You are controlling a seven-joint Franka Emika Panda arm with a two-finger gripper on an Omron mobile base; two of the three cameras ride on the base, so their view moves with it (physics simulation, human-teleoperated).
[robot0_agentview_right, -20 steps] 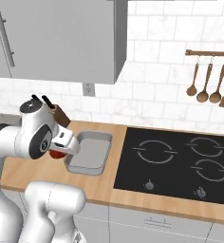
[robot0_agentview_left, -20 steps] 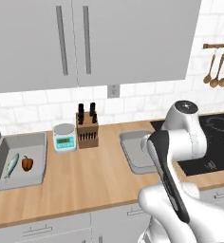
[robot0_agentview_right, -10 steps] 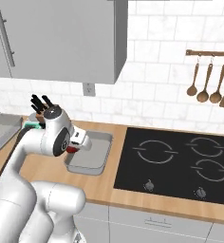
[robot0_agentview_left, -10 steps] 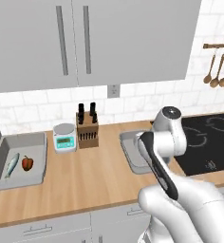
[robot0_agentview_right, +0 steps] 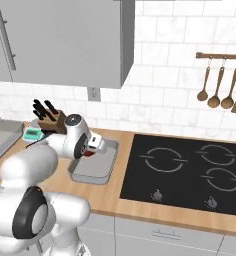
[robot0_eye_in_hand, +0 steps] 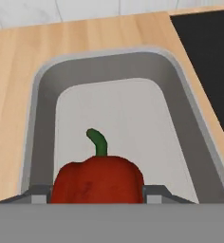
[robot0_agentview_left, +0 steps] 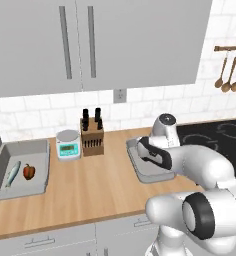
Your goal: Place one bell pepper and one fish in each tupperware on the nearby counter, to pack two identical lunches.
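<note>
On the tabletop (robot0_agentview_left: 90,185), a tupperware (robot0_agentview_left: 20,187) at the left end holds a fish (robot0_agentview_left: 12,173) beside a bell pepper (robot0_agentview_left: 29,171); rightward stand a scale (robot0_agentview_left: 68,144), a knife block (robot0_agentview_left: 92,137) (against the backsplash), a second tupperware (robot0_eye_in_hand: 42,95), then the stovetop (robot0_agentview_right: 190,172).

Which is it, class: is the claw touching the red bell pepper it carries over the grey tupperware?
Touching. In the hand view the claw has a fingertip pressed against each side of the bell pepper, above the tupperware.

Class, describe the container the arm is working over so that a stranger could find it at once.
Start at the black stovetop. On the wooden counter just beside it lies a grey tupperware. Unlike the other tupperware, far along the counter with a fish, it holds no fish.
</note>
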